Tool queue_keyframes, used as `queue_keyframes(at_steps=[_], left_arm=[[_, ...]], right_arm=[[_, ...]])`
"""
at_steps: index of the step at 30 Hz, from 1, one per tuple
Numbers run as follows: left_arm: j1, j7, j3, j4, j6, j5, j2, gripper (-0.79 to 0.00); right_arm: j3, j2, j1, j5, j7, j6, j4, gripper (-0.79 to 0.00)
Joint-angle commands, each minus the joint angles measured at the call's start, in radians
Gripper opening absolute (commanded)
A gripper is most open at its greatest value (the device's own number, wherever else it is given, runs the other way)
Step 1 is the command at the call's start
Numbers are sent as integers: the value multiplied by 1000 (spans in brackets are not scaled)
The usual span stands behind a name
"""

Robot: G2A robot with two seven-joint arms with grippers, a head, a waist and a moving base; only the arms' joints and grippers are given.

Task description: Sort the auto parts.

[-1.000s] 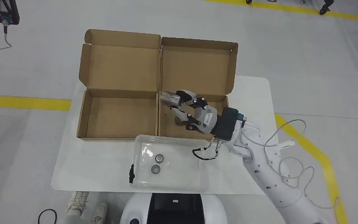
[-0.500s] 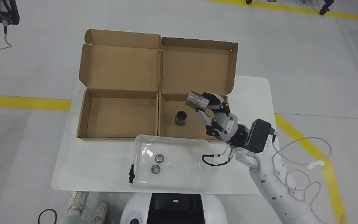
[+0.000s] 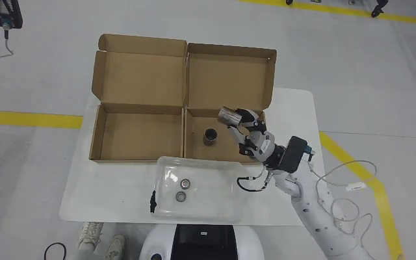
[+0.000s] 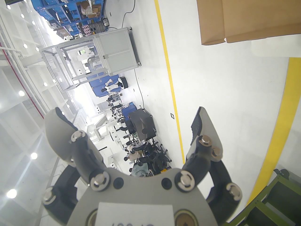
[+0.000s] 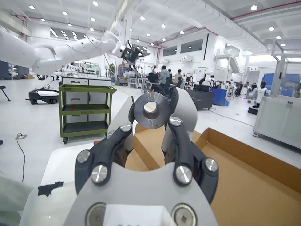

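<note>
From the top view, we see the right gripper [image 3: 235,119] clenched on a metal sleeve [image 3: 227,116]. It holds the sleeve in the air over the right box [image 3: 195,153], close to that box's back wall. A dark ring [image 3: 211,136] stands on the floor of the same box, apart from the sleeve. The left box [image 3: 104,136] sits just beside the right one, touching it along one wall, and both have their lids folded back. Nearer the robot, a clear tub [image 3: 221,201] rests on the white bench [image 3: 292,117] against the front walls of the boxes. Two round parts [image 3: 184,190] lie near each other in it.

In the left wrist view, the left gripper [image 4: 128,116] is released, its fingers [image 4: 202,128] spread wide with nothing between them. It hangs over the pale floor [image 4: 211,90] and its yellow lines. A cardboard flap [image 4: 247,8] lies well beyond it, and a corner of a green cart [image 4: 277,196] is close by.

In the right wrist view, the right gripper [image 5: 152,118] grasps the metal sleeve [image 5: 162,109] between both fingers [image 5: 185,109], with the sleeve's hollow end turned towards the camera. Brown cardboard of a box [image 5: 235,165] lies under it. A scrap of black tape [image 5: 50,187] sits at the end of the clear tub. Farther off stands a green cart [image 5: 84,111], and a white robot arm [image 5: 77,46] stretches across above it.
</note>
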Motion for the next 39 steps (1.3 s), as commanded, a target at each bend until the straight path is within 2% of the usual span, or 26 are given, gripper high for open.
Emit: queue_keyframes(at_steps=[1,9,16,24,39], left_arm=[[0,0,0,0,0,0,0,0],[0,0,0,0,0,0,0,0],[0,0,0,0,0,0,0,0],[0,0,0,0,0,0,0,0],[0,0,0,0,0,0,0,0]], right_arm=[[11,0,-9,6,95,50,-2,-785],[36,1,-27,29,384,158,-47,-785],[35,2,-5,28,622,159,-60,-785],[9,0,38,36,956,182,-67,-785],[-111,-33,173,90,1310,266,78,-785]])
